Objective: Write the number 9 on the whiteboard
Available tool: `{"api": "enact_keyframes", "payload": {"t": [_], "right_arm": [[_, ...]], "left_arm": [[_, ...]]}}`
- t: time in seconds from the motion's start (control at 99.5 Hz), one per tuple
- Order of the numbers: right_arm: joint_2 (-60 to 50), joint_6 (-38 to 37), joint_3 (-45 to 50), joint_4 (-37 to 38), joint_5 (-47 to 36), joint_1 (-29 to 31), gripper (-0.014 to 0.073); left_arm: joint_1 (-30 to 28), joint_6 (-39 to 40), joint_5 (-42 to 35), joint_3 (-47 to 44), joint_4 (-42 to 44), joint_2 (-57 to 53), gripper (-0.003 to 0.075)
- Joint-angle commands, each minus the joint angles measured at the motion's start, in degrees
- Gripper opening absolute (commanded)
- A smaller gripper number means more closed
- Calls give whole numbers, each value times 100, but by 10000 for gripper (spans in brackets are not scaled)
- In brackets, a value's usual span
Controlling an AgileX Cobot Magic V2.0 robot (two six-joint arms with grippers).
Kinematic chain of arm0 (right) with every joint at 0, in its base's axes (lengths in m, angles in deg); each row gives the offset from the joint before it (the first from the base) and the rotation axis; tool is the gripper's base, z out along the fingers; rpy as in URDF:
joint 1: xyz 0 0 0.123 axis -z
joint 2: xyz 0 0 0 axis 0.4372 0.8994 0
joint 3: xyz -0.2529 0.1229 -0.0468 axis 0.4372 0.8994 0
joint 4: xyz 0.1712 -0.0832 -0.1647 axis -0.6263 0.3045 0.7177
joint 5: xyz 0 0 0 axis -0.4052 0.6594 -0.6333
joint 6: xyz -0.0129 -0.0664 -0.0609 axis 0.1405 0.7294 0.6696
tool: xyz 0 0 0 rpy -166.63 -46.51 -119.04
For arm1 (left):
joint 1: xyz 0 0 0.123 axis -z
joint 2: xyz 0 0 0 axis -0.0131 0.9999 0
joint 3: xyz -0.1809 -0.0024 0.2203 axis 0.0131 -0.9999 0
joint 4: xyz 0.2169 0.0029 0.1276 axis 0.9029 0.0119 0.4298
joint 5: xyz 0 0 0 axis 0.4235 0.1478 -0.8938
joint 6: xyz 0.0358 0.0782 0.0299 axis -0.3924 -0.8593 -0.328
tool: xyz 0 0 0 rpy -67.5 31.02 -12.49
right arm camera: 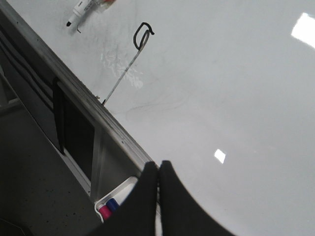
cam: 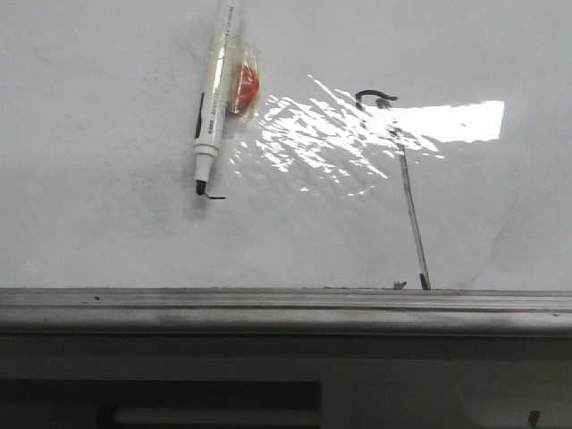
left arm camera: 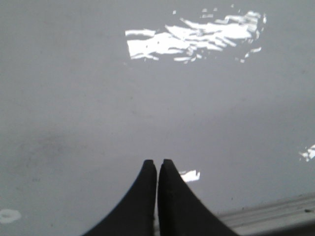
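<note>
The number 9 (cam: pixel 404 192) runs down the whiteboard (cam: pixel 107 223) to the ledge (cam: pixel 268 308), both left gripper (left arm camera: pixel 157 164) and right gripper (right arm camera: pixel 158 167) pinched closed on nothing, so that loose marker (cam: pixel 213 103) could easily smudge it.

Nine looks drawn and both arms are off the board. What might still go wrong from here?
The marker lies uncapped, its tip touching the whiteboard beside a stray dash; any nudge may add marks. The number 9 looks faint under the glare, so its loop might read badly.
</note>
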Motion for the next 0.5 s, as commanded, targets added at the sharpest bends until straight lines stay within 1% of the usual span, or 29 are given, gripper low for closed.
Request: {"api": "enact_keyframes", "payload": {"t": [0.0,0.04,0.08,0.231,0.311,0.492], "right_arm": [[88,-3,-127,188,-340,32,-61],[88,-3,-127,188,-340,32,-61],[88,-3,-127,188,-340,32,-61],[88,-3,-127,188,-329,32,-61],[88,-3,-127,188,-329,32,-61],[88,-3,-127,200,-329,32,-61]], "left_arm": [[-40,187,-480,-53,13,47,-20],[-40,289,-498,-153,-1,47,-20],[-40,353,-222,-153,23,38,-20],[-40,353,138,-143,59,-73,-20],[-40,353,585,-143,59,-233,-20],[-40,353,620,-143,45,-704,-20]]}}
